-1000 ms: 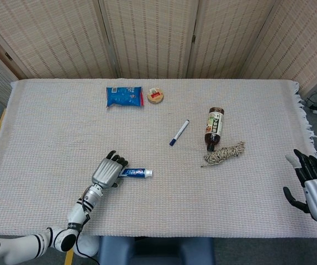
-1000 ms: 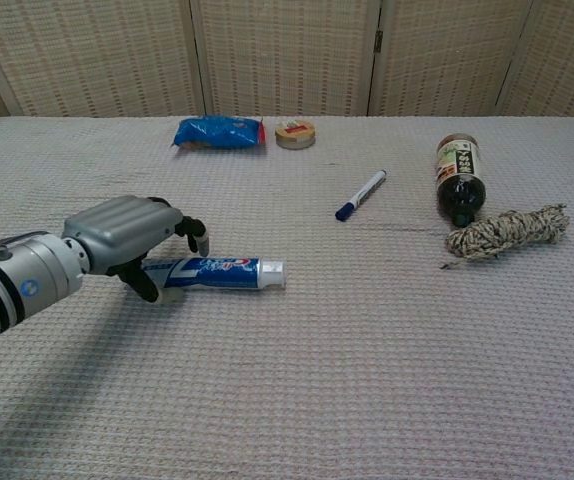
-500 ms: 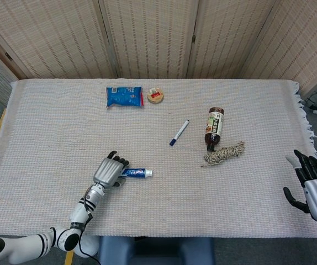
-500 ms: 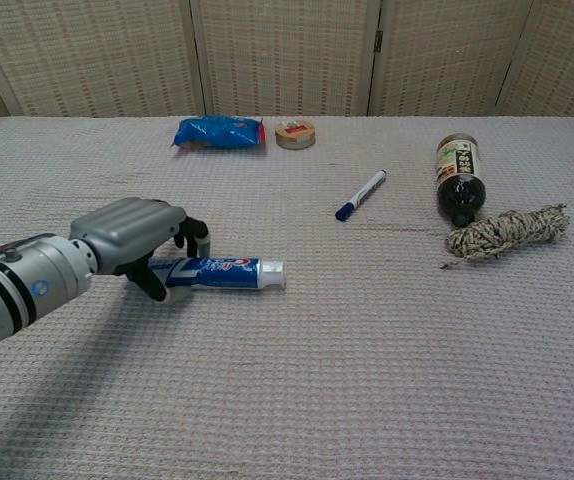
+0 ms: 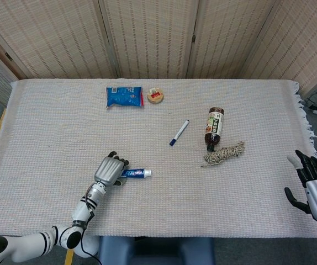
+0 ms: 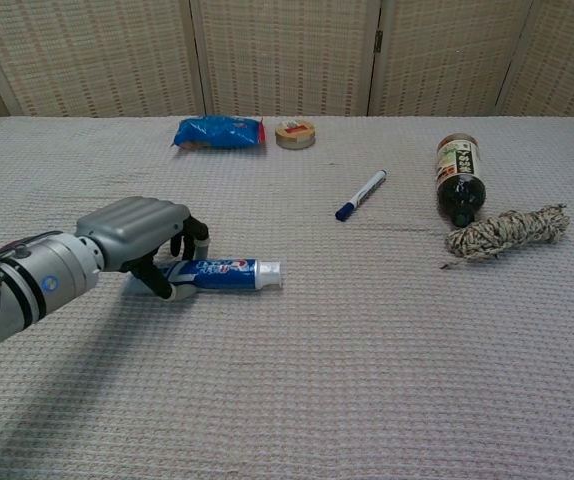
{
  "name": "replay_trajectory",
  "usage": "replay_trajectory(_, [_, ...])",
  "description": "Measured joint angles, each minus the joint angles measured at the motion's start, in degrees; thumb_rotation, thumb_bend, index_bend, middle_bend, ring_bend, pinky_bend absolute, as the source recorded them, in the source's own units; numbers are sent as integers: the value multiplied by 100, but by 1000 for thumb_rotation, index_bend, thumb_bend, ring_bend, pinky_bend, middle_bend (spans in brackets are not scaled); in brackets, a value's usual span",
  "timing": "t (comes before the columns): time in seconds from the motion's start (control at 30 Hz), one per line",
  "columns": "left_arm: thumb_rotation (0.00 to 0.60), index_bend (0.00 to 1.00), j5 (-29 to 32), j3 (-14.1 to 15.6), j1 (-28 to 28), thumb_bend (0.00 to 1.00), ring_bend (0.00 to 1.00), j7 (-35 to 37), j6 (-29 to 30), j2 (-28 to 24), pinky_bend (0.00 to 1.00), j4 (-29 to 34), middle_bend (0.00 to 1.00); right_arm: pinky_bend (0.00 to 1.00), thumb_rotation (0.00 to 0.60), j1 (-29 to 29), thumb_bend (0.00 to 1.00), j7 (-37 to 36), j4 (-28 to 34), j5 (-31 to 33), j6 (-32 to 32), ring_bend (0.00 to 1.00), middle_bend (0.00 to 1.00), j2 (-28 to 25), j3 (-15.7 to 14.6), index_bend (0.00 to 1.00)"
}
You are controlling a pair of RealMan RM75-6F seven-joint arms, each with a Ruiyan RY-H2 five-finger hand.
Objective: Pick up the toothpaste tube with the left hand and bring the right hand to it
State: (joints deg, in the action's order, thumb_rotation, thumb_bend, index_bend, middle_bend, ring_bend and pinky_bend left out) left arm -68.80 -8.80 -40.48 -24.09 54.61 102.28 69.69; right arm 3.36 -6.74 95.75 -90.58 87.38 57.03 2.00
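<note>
The blue and white toothpaste tube [image 5: 138, 173] [image 6: 229, 272] lies flat on the woven cloth, white cap pointing right. My left hand [image 5: 109, 171] [image 6: 132, 235] covers its tail end: the fingers curl over the far side and the thumb sits against the near side, so the tail is gripped between them. The tube still rests on the cloth. My right hand [image 5: 313, 185] hangs off the table's right edge, far from the tube, with its fingers spread and nothing in it. The chest view does not show it.
A blue snack packet [image 5: 125, 96] and a tape roll [image 5: 156, 96] lie at the back. A blue-capped marker [image 5: 179, 132], a brown bottle on its side [image 5: 215, 128] and a rope bundle [image 5: 225, 153] lie right of centre.
My left hand has pushed a little further over the tube's tail and its fingers have tightened. The tube has slid slightly left. The right hand has barely moved.
</note>
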Motion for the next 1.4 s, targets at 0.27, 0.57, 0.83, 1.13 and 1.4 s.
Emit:
replay_trajectory(0.27, [600, 639, -77, 57, -20, 446, 569, 321, -149, -74, 236, -79, 695, 0, 600, 13, 453, 50, 41, -59, 17, 0, 0, -8, 8, 0])
replay_trajectory(0.57, [600, 691, -730, 111, 52, 510, 622, 1681, 80, -485, 326, 288, 747, 0, 600, 194, 453, 227, 240, -337, -53, 0, 0, -20, 42, 0])
replay_trajectory(0.83, [600, 705, -1020, 21, 83, 521, 636, 2224, 302, -1137, 344, 1347, 761, 0, 600, 784, 453, 649, 805, -821, -547, 9, 0, -67, 169, 0])
replay_trajectory(1.13, [600, 705, -1128, -80, 87, 524, 636, 2438, 416, -1655, 344, 2350, 761, 0, 600, 1664, 453, 1254, 1376, -992, -1558, 3, 0, 237, 405, 0])
replay_trajectory(1.4, [600, 706, -1071, -216, 21, 527, 637, 2459, 411, -1952, 344, 2971, 761, 0, 600, 2263, 452, 1685, 1520, -872, -2082, 0, 0, 882, 630, 0])
